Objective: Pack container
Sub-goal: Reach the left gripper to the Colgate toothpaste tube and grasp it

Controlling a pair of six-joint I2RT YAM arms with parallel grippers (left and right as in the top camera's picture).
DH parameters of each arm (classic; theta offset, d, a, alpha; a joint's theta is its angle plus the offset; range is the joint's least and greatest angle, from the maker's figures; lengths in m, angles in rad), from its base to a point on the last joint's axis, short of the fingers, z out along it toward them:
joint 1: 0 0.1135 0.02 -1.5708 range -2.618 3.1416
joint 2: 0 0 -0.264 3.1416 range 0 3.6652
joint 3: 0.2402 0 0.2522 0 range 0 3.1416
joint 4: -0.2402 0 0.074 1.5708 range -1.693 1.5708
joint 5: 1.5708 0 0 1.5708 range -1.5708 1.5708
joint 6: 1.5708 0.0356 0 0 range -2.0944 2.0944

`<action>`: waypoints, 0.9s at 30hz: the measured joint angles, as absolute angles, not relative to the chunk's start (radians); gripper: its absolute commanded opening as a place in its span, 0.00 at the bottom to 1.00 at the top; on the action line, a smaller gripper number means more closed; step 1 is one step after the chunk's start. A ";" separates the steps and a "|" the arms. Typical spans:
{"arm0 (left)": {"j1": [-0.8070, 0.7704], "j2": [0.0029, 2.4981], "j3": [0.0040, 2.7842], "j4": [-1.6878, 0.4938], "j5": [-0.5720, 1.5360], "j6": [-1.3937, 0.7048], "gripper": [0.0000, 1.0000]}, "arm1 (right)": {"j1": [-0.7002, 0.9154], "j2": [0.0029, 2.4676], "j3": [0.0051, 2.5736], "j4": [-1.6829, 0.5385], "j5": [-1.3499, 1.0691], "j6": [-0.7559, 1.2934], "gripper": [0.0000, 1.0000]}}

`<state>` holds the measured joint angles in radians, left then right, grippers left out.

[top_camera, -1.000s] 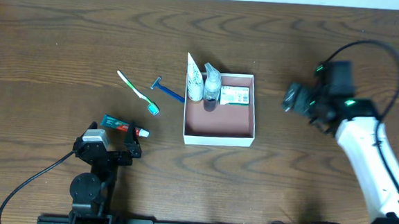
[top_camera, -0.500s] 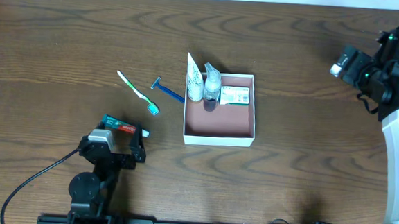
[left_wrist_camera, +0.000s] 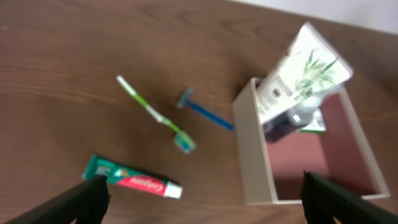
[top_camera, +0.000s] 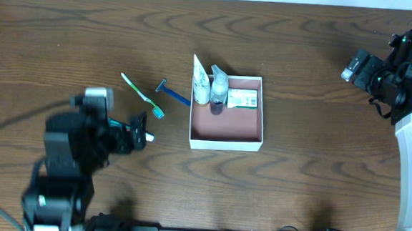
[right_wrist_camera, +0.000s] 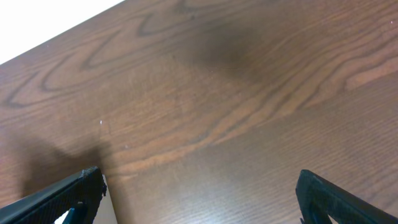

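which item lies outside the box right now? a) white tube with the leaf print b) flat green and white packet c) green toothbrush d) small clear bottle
C: the green toothbrush lies left of the container, next to the blue razor, while the other three sit inside it.

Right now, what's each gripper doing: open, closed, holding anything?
Left gripper: open, holding nothing.
Right gripper: open, holding nothing.
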<state>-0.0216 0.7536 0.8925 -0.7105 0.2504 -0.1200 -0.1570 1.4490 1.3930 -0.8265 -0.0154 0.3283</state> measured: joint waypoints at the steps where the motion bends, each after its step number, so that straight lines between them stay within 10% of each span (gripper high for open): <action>1: -0.021 0.805 0.948 -0.747 0.270 -0.118 0.98 | -0.157 1.449 1.393 -0.826 -0.015 0.328 0.99; 27: -0.021 1.038 1.195 -0.821 0.431 -0.493 0.96 | -0.157 1.449 1.393 -0.826 -0.016 0.328 0.99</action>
<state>-0.0212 1.0378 1.1950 -0.8211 0.4313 -0.4927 -0.1570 1.4490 1.3930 -0.8265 -0.0158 0.3283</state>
